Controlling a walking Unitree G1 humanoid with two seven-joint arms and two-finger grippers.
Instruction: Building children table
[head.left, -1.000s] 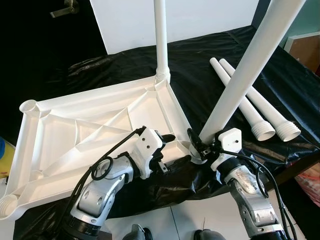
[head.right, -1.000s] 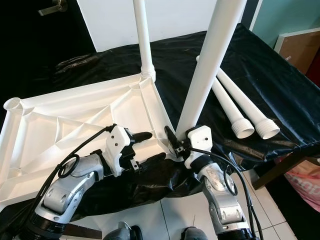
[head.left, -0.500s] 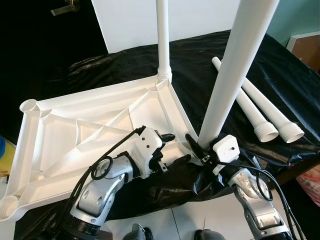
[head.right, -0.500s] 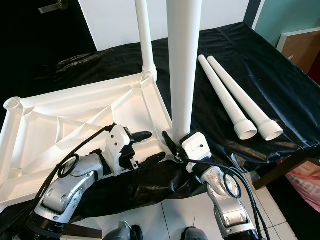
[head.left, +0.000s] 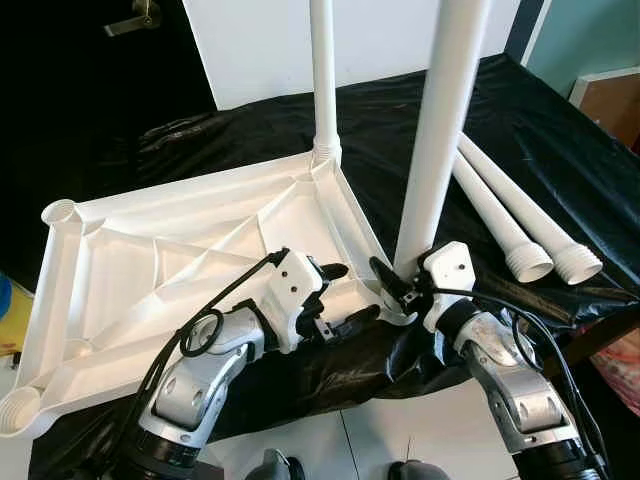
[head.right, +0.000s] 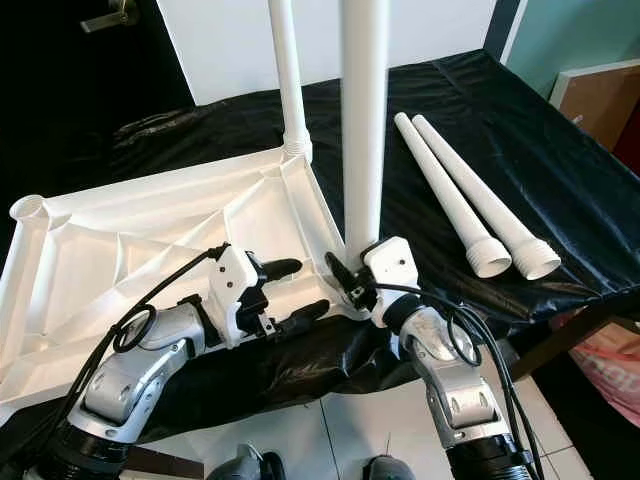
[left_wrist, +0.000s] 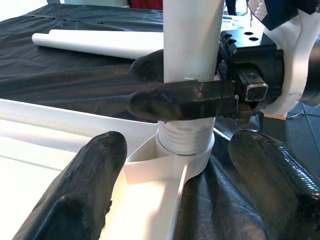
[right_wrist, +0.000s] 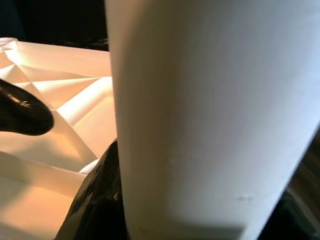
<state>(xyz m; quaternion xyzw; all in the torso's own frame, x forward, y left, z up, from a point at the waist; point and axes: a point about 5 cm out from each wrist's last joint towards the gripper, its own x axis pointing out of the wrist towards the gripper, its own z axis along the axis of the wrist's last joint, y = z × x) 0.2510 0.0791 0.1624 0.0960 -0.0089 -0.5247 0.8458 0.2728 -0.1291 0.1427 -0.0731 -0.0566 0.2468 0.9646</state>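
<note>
The white plastic tabletop (head.left: 180, 260) lies upside down on black cloth. One white leg (head.left: 322, 80) stands in its far right corner. A second leg (head.left: 440, 130) stands upright at the near right corner. Its threaded end sits in the corner socket (left_wrist: 184, 146). My right gripper (head.left: 398, 283) is shut on this leg just above the socket. One of its black fingers (left_wrist: 185, 100) lies across the leg in the left wrist view. My left gripper (head.left: 355, 292) is open beside that corner, its fingers (left_wrist: 85, 185) straddling the tabletop's rim without gripping it.
Two spare white legs (head.left: 515, 220) lie side by side on the black cloth to the right. A white board (head.left: 380, 40) leans at the back. A wooden box (head.left: 610, 95) stands far right. The cloth hangs over the table's near edge above tiled floor (head.left: 330, 440).
The held leg has swung from leaning right to upright over the corner socket, and my right gripper moved with it. My left arm has barely moved.
</note>
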